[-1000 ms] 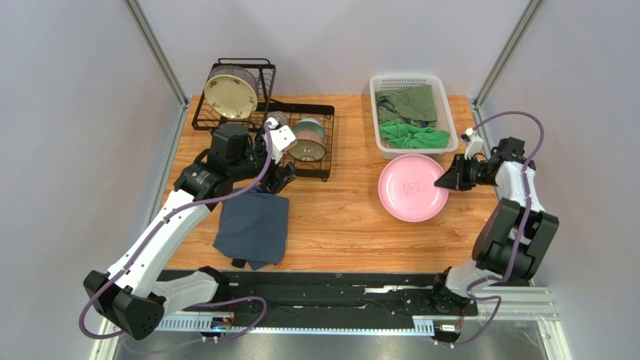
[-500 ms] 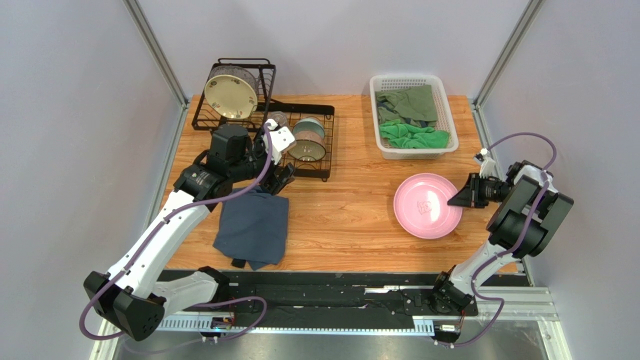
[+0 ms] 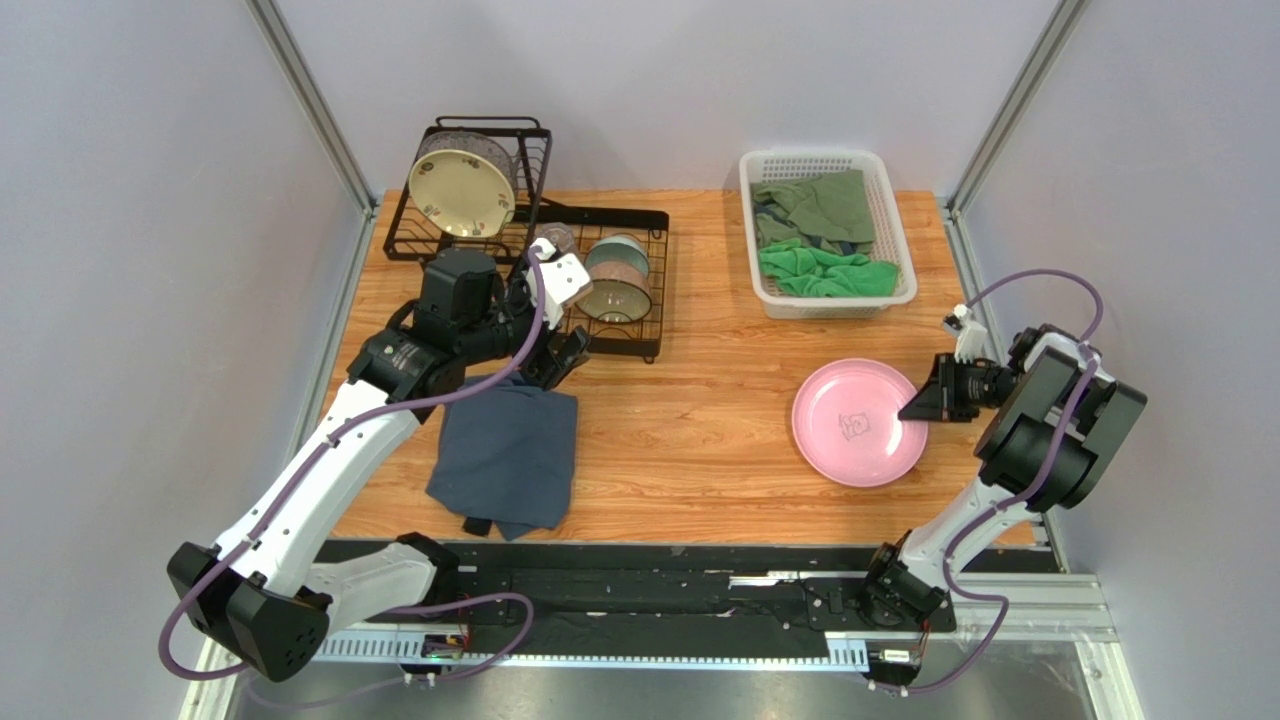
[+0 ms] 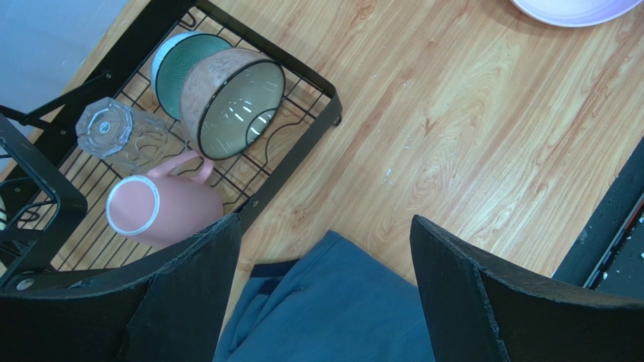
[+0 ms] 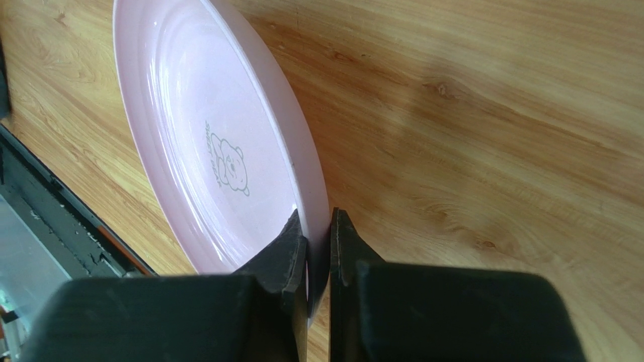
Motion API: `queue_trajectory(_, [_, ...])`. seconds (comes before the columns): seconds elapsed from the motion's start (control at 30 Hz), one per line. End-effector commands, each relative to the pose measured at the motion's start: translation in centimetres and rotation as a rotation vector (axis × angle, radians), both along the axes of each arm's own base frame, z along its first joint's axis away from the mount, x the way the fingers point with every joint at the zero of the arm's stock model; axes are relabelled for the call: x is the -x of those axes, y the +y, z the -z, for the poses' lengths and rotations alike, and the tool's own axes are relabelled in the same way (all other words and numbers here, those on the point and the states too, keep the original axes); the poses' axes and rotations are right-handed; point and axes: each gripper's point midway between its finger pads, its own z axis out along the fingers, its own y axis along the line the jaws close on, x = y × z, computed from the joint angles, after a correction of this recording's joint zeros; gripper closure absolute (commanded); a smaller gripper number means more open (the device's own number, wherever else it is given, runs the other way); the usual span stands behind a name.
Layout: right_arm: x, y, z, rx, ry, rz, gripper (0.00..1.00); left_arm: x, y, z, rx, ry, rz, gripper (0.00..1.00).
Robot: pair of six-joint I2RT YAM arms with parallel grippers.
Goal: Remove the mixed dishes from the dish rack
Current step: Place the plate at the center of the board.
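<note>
Well right of the dish rack (image 3: pixel 639 219), the right pincer (image 3: pixel 920 405) is clamped on the large pink plate (image 3: pixel 849 425) at its rim; the left pincer (image 3: pixel 562 362) hangs with fingers apart at the rack's near edge.

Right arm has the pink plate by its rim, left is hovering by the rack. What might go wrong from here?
1. The right gripper pinches the pink plate only at its rim edge, and it looks tilted; it may slip or clatter if released before lying flat.
2. The pink mug, glass and bowl lie crowded in the dish rack; the open left gripper could knock a neighbour while reaching for one.
</note>
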Motion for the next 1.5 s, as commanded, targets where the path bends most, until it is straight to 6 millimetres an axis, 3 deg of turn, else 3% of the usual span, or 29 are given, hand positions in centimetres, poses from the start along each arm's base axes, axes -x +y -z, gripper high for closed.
queue_trajectory(0.0, [-0.4,-1.2,1.3,0.065,-0.012,0.001,0.89,-0.6,0.0,-0.5,0.005,-0.038,0.002,0.1])
queue_trajectory(0.33, [-0.4,-1.6,1.2,0.117,-0.036,0.004,0.57,-1.4,0.4,-1.0,-0.017,-0.068,-0.024,0.09])
queue_trajectory(0.5, [-0.7,-1.8,-0.5,0.158,-0.082,0.02,0.41,-2.6,1.4,-2.4,-0.054,-0.134,-0.077,0.1])
queue_trajectory(0.53, [-0.9,-1.9,-0.9,0.167,-0.095,0.022,0.33,-2.8,1.6,-3.3,-0.055,-0.161,-0.087,0.09])
queue_trajectory(0.7, [-1.6,-1.9,-4.0,0.225,-0.18,0.032,0.19,-4.5,3.2,-7.0,-0.117,-0.306,-0.142,0.07])
queue_trajectory(0.8, [-1.9,-1.7,-5.8,0.244,-0.225,0.029,0.09,-6.0,4.4,-10.0,-0.16,-0.404,-0.176,0.06])
queue_trajectory(0.83, [-1.9,-1.5,-6.8,0.254,-0.246,0.026,0.06,-6.4,4.6,-12.0,-0.159,-0.449,-0.19,0.06])
queue_trajectory(0.9, [-2.1,-1.3,-8.1,0.269,-0.275,0.021,0.05,-7.9,5.6,-12.5,-0.226,-0.472,-0.207,0.05])
queue_trajectory(0.93, [-2.1,-1.2,-8.6,0.275,-0.286,0.02,0.05,-8.3,6.0,-14.3,-0.233,-0.508,-0.217,0.05])
queue_trajectory(1.0, [-2.1,-0.8,-10.0,0.3,-0.321,0.014,0.04,-9.6,6.8,-14.3,-0.316,-0.525,-0.2,0.05])
queue_trajectory(1.03, [-2.2,-0.7,-10.5,0.31,-0.334,0.011,0.04,-9.9,7.1,-15.4,-0.335,-0.557,-0.194,0.05])
queue_trajectory(1.13, [-2.1,-0.1,-12.3,0.357,-0.386,-0.009,0.04,-11.3,8.0,-16.2,-0.44,-0.621,-0.136,0.05])
queue_trajectory(1.27, [-1.9,1.1,-13.9,0.388,-0.427,-0.035,0.03,-12.8,8.6,-16.8,-0.566,-0.718,-0.006,0.05])
queue_trajectory(1.3, [-1.9,1.7,-14.4,0.396,-0.443,-0.05,0.03,-13.7,8.9,-16.1,-0.599,-0.704,0.009,0.05])
queue_trajectory(1.33, [-1.8,2.0,-14.5,0.395,-0.441,-0.056,0.03,-14.0,9.1,-16.8,-0.62,-0.723,0.011,0.05])
queue_trajectory(1.47, [-1.7,3.1,-15.1,0.39,-0.464,-0.082,0.03,-16.1,9.6,-15.4,-0.771,-0.725,0.109,0.05])
